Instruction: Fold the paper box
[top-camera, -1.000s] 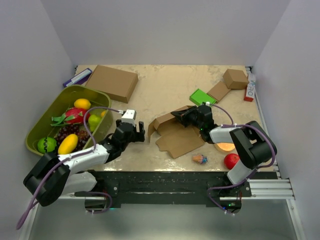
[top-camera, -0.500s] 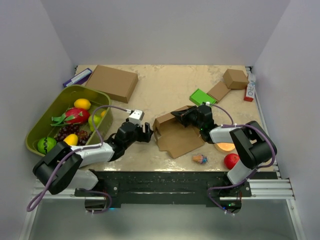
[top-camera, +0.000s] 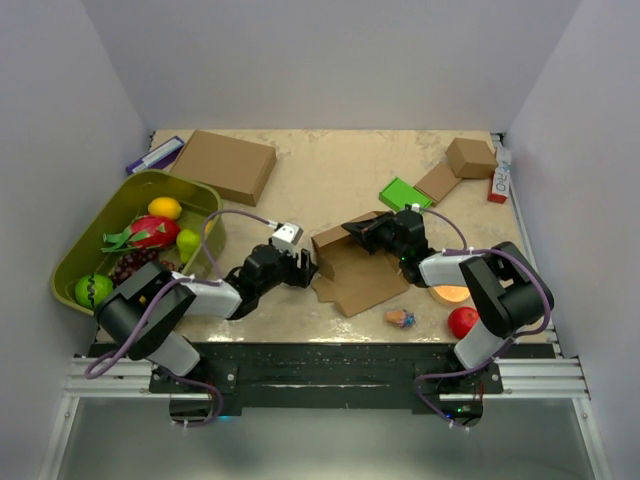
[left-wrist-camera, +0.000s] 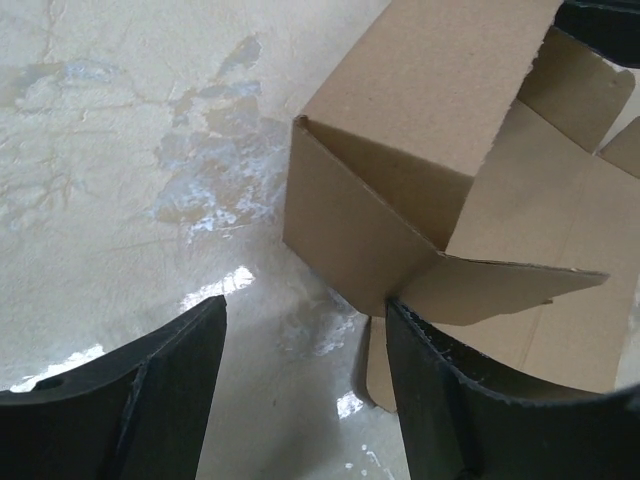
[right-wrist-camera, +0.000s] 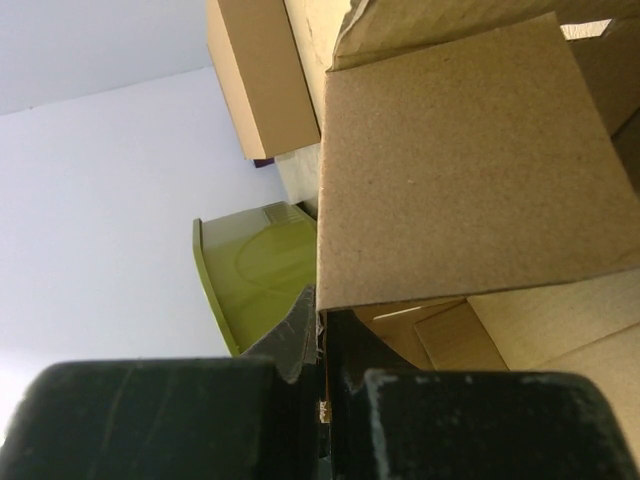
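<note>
The right arm (top-camera: 497, 283) hides most of an orange round thing (top-camera: 452, 294) near the tabletop's (top-camera: 330, 170) near edge. The paper box (left-wrist-camera: 420, 170) runs past the left wrist view's top and right edges.

Soft, even light from above; shadows faint; white glare spots on the glossy tabletop (left-wrist-camera: 120, 150) in the left wrist view's lower half; right wrist view's bottom edge blurred.

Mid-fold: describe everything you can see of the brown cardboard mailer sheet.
The plain brown cardboard paper box is half-formed: creased walls and tabs stand up along its back side and left end, the rest lies flat. It lies centre-front. The right tool, shut, pinches a raised flap's edge; the open left tool faces its upright wall, contact unclear.
</note>
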